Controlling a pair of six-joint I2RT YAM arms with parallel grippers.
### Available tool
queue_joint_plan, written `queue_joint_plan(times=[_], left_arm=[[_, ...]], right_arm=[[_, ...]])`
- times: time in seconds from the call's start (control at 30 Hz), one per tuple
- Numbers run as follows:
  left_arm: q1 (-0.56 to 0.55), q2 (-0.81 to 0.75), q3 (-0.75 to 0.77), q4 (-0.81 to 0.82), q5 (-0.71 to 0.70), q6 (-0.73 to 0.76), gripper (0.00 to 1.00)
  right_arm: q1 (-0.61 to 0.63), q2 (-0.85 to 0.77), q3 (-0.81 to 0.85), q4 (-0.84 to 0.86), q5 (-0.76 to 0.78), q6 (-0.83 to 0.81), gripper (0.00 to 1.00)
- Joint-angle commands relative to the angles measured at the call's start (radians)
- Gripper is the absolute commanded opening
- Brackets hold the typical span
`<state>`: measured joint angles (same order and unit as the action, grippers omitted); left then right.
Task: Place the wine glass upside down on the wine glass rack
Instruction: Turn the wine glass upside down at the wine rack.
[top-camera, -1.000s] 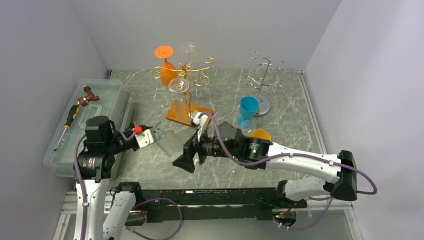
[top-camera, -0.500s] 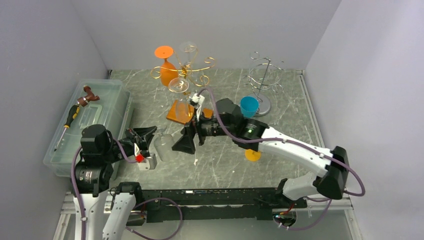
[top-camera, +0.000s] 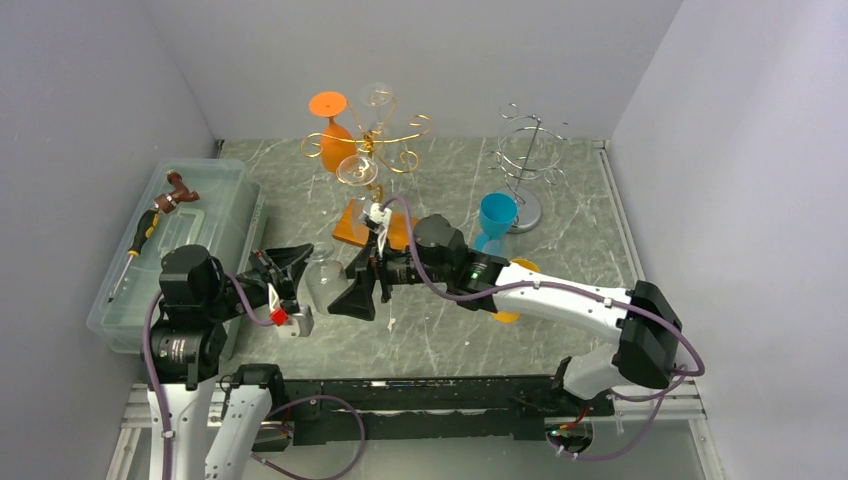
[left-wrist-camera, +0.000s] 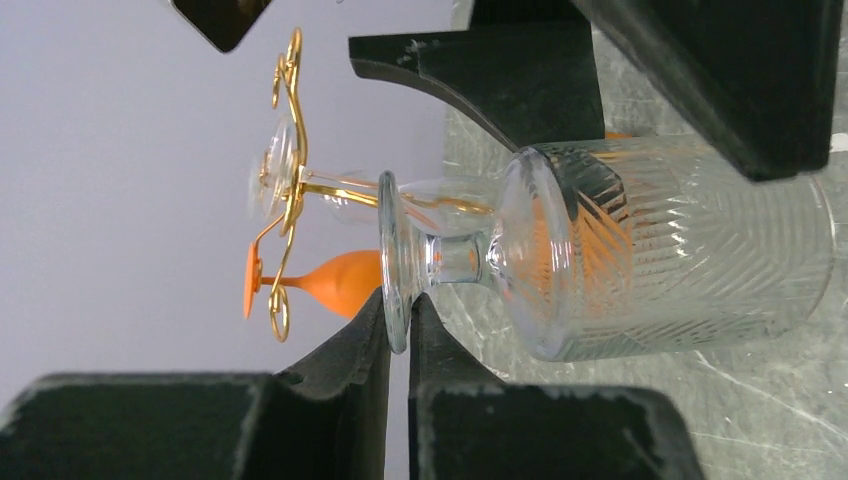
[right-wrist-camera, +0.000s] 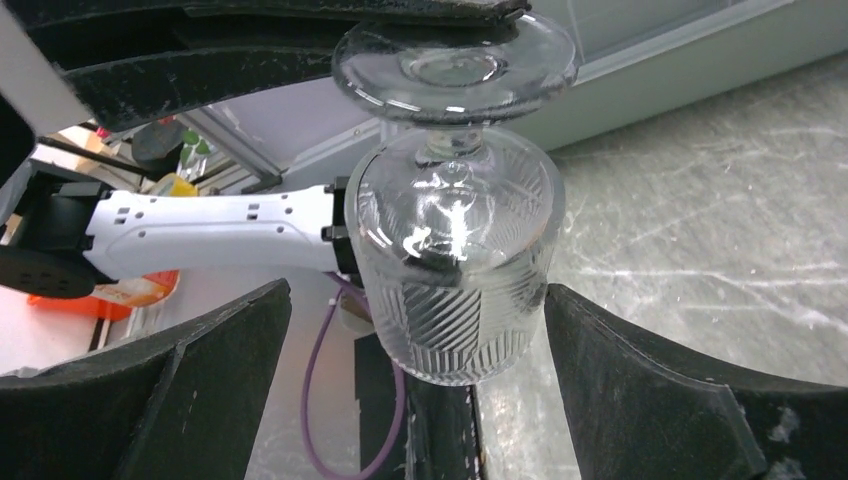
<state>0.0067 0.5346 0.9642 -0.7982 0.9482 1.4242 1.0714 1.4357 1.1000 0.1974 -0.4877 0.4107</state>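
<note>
A clear ribbed wine glass (top-camera: 322, 276) is held upside down above the table. My left gripper (top-camera: 292, 264) is shut on the rim of its foot (left-wrist-camera: 393, 262); the two fingers pinch the disc from both faces. The bowl (left-wrist-camera: 680, 260) points down, and my right gripper (top-camera: 352, 292) is open, one finger on each side of the bowl (right-wrist-camera: 455, 250), not touching. The gold rack (top-camera: 372, 150) stands at the back with an orange glass (top-camera: 332, 140) and clear glasses hanging on it. It also shows in the left wrist view (left-wrist-camera: 285, 180).
A silver wire rack (top-camera: 525, 150) stands at the back right, with a blue glass (top-camera: 496, 222) in front of it. An orange glass (top-camera: 507, 312) lies under my right arm. A clear plastic bin (top-camera: 215, 185) with a screwdriver (top-camera: 140, 235) sits at the left.
My right gripper has moved left and its open fingers now straddle the glass bowl. My left gripper has turned with the glass and holds it by the foot.
</note>
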Motion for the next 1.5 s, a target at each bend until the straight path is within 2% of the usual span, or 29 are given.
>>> queue_joint_plan(times=[0.0, 0.3, 0.37, 0.47, 0.53, 0.6, 0.7, 0.77, 0.83, 0.93, 1.13, 1.47], left_arm=[[-0.001, -0.011, 0.016, 0.1, 0.077, 0.017, 0.0], [-0.001, -0.002, 0.051, 0.071, 0.086, 0.035, 0.0], [-0.001, -0.006, 0.049, 0.05, 0.095, 0.053, 0.0], [-0.001, -0.016, 0.032, 0.052, 0.112, 0.056, 0.03], [-0.001, -0.022, 0.016, 0.078, 0.122, 0.046, 0.21], [-0.001, -0.024, 0.005, 0.114, 0.126, 0.03, 0.29], [-0.001, -0.011, 0.007, 0.147, 0.123, 0.001, 0.49], [-0.001, -0.003, 0.016, 0.151, 0.111, -0.003, 0.69], [-0.001, 0.006, 0.02, 0.162, 0.089, -0.012, 0.74], [-0.001, 0.013, 0.024, 0.169, 0.047, -0.056, 0.88], [-0.001, -0.006, 0.001, 0.151, 0.019, -0.106, 0.9], [-0.001, -0.005, -0.01, 0.119, 0.023, -0.088, 0.88]], right_arm=[[0.013, 0.052, 0.023, 0.153, 0.02, -0.026, 1.0], [0.018, 0.075, -0.017, 0.221, 0.142, -0.066, 0.99], [0.016, 0.046, -0.06, 0.3, 0.169, -0.067, 0.89], [0.016, -0.003, -0.114, 0.374, 0.2, -0.097, 0.65], [0.014, -0.038, -0.156, 0.409, 0.232, -0.122, 0.53], [0.008, -0.071, -0.198, 0.422, 0.273, -0.148, 0.45], [-0.007, -0.13, -0.256, 0.426, 0.326, -0.179, 0.4], [-0.025, -0.167, -0.291, 0.429, 0.343, -0.185, 0.38], [-0.036, -0.207, -0.312, 0.411, 0.368, -0.211, 0.38], [-0.055, -0.285, -0.345, 0.366, 0.409, -0.264, 0.37], [-0.183, -0.4, -0.348, 0.267, 0.396, -0.321, 0.38], [-0.418, -0.331, -0.244, 0.219, 0.243, -0.357, 0.36]])
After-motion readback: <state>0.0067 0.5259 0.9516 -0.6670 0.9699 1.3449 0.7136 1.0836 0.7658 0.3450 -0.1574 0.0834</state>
